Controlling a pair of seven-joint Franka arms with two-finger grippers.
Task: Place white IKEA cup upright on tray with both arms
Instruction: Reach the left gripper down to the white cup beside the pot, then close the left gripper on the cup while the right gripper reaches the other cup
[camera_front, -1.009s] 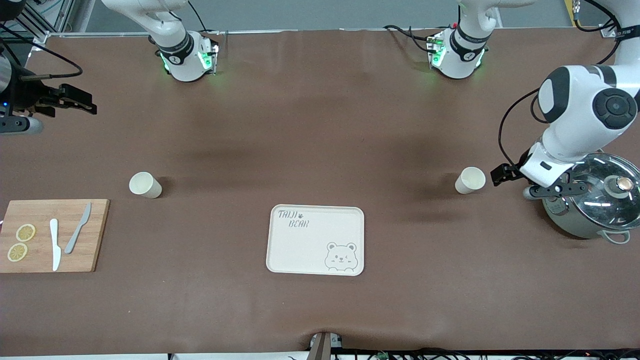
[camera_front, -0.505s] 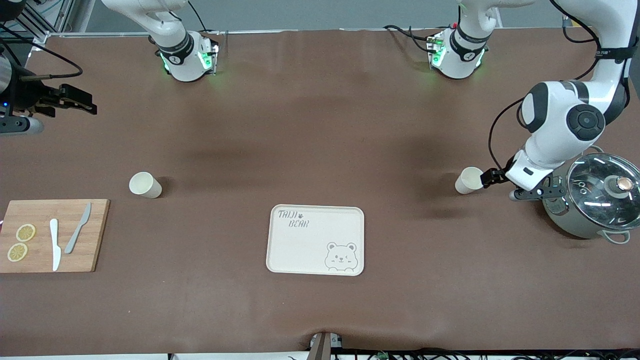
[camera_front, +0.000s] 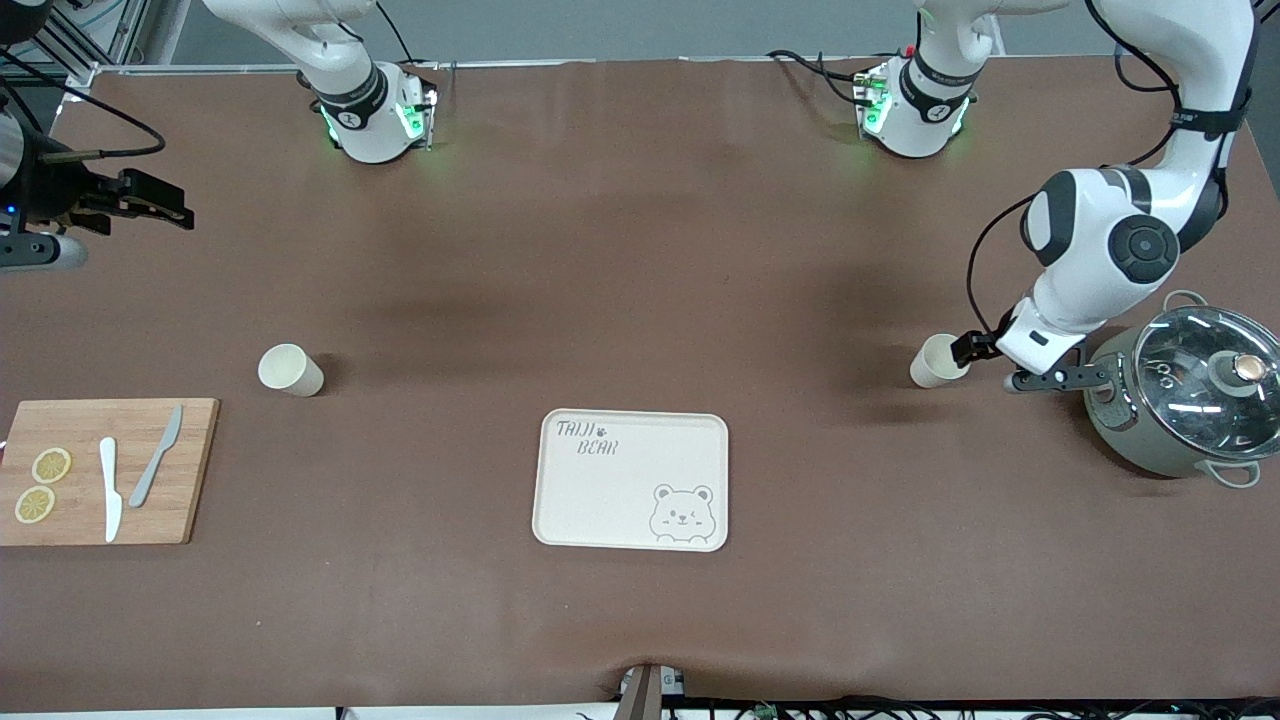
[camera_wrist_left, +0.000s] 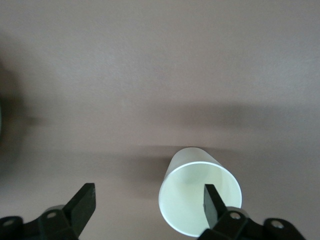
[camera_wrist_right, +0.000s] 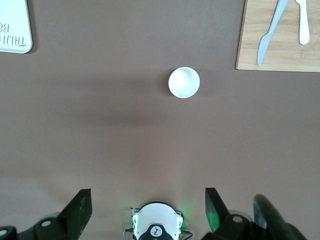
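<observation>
Left pincer (camera_front: 968, 349) moved off the pot (camera_front: 1185, 400) to the nearby cup (camera_front: 938, 361), toward the tray (camera_front: 632, 480).

Jaws wide open, empty; one finger at the cup's rim, cup off-centre between them. Centre on the cup wall before closing; avoid tipping. Cup upright on table (camera_front: 640, 250), off the tray, toward the left arm's end. Right pincer (camera_front: 150, 200) waiting, open, high above the second cup (camera_wrist_right: 184, 82).

Brown worktop (camera_front: 640, 250) carries a tray (camera_front: 600, 500) at 6 o'clock, two cups (camera_front: 290, 370) (camera_front: 936, 362), a cutting board (camera_front: 190, 500) at 9 and a pot (camera_front: 1185, 405) at 3
</observation>
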